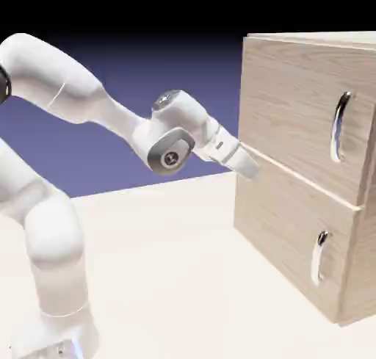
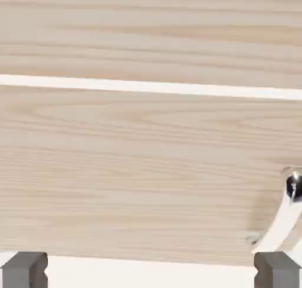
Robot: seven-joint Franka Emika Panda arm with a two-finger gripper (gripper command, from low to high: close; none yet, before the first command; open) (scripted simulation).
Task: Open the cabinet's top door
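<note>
The light-oak cabinet stands at the exterior view's right. Its top door carries a long curved silver handle near its right side. My gripper hangs close to the cabinet's far front edge, level with the seam between the two panels and well short of that handle. In the hand view, woodgrain fills the picture, crossed by a pale seam. The gripper is open with nothing between its fingertips. One end of a silver handle shows at the right edge; which panel it belongs to is unclear.
Below the top door is a lower panel with a shorter silver handle. The cabinet rests on a pale table. The white arm reaches in from the lower left.
</note>
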